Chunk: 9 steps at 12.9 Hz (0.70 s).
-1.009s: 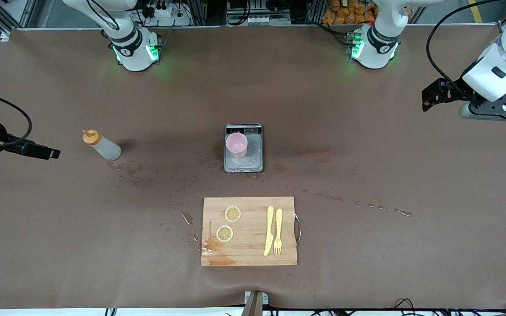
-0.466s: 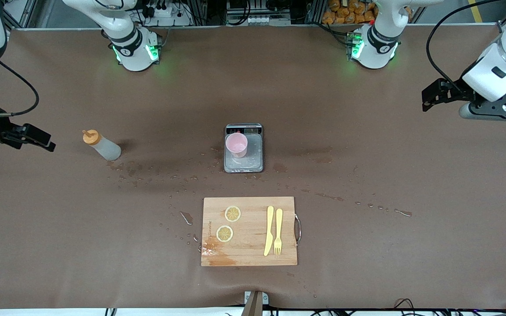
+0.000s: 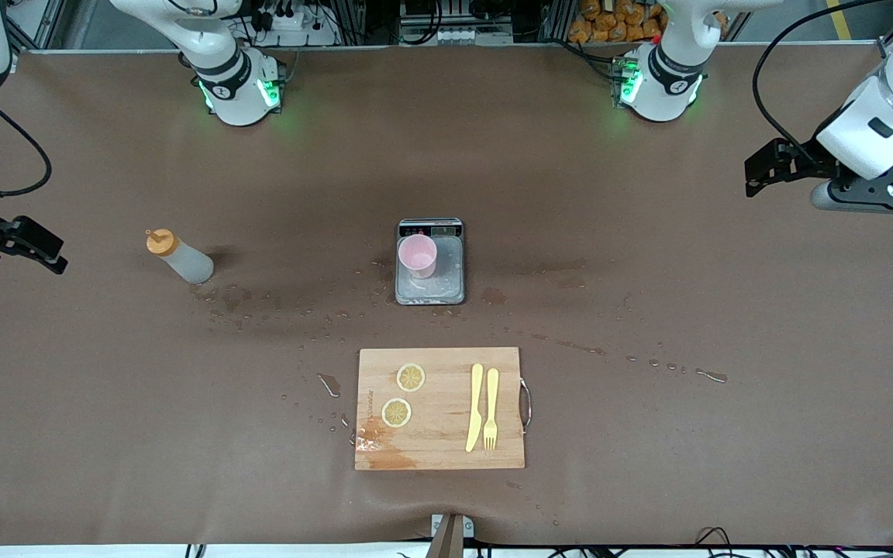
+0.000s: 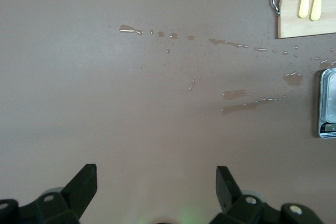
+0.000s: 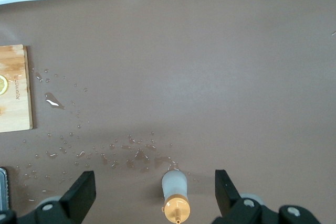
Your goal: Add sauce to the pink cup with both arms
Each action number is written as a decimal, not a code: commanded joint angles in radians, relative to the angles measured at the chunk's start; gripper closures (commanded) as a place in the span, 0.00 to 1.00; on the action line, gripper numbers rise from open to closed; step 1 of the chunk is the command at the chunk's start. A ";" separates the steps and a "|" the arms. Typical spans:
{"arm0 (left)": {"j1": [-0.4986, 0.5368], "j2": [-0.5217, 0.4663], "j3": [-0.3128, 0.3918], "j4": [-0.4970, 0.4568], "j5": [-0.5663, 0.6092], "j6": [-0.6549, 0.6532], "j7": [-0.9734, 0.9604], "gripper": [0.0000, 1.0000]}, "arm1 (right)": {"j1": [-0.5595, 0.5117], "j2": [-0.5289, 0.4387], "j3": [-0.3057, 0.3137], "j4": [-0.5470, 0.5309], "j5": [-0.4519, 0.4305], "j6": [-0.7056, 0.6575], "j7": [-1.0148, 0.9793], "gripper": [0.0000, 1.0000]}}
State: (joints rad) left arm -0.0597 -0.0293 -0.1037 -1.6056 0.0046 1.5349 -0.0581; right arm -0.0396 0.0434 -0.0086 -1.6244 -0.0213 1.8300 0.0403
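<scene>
The sauce bottle (image 3: 180, 258), whitish with an orange nozzle cap, stands upright on the brown table toward the right arm's end. It also shows in the right wrist view (image 5: 175, 194), with the open fingers wide apart on either side of it in that view. The pink cup (image 3: 418, 256) stands on a small scale (image 3: 440, 288) at the table's middle. My right gripper (image 3: 28, 244) is open and empty, in the air over the table's end, apart from the bottle. My left gripper (image 3: 764, 167) is open and empty, waiting over the left arm's end of the table.
A wooden cutting board (image 3: 440, 408) lies nearer the front camera than the scale, with two lemon slices (image 3: 411, 377), a yellow knife (image 3: 476, 407) and a fork (image 3: 491, 408). Water drops (image 3: 260, 302) are spattered between bottle, scale and board.
My right gripper has drawn back from the bottle toward the table's end. The left arm, bottle and cup have not moved.
</scene>
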 commanded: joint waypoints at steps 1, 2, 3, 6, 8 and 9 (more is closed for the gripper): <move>0.003 0.008 -0.004 0.021 -0.005 -0.013 0.006 0.00 | 0.014 0.013 -0.010 0.035 -0.019 -0.008 -0.008 0.00; 0.003 0.008 -0.002 0.021 -0.005 -0.013 0.006 0.00 | 0.017 0.013 -0.010 0.035 -0.019 -0.008 -0.005 0.00; 0.001 0.008 -0.002 0.021 -0.005 -0.013 0.007 0.00 | 0.017 0.013 -0.010 0.037 -0.019 -0.008 0.003 0.00; 0.004 0.008 -0.004 0.021 -0.005 -0.013 0.007 0.00 | 0.015 0.013 -0.010 0.040 -0.016 -0.008 -0.005 0.00; 0.003 0.008 -0.002 0.021 -0.005 -0.013 0.006 0.00 | 0.012 0.013 -0.010 0.041 -0.017 -0.009 -0.007 0.00; 0.003 0.008 -0.004 0.021 -0.005 -0.013 0.006 0.00 | 0.014 0.013 -0.010 0.047 -0.025 -0.009 -0.007 0.00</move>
State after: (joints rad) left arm -0.0599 -0.0293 -0.1037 -1.6056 0.0046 1.5349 -0.0581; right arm -0.0393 0.0460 -0.0089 -1.6071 -0.0229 1.8300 0.0401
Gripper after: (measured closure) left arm 0.000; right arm 0.000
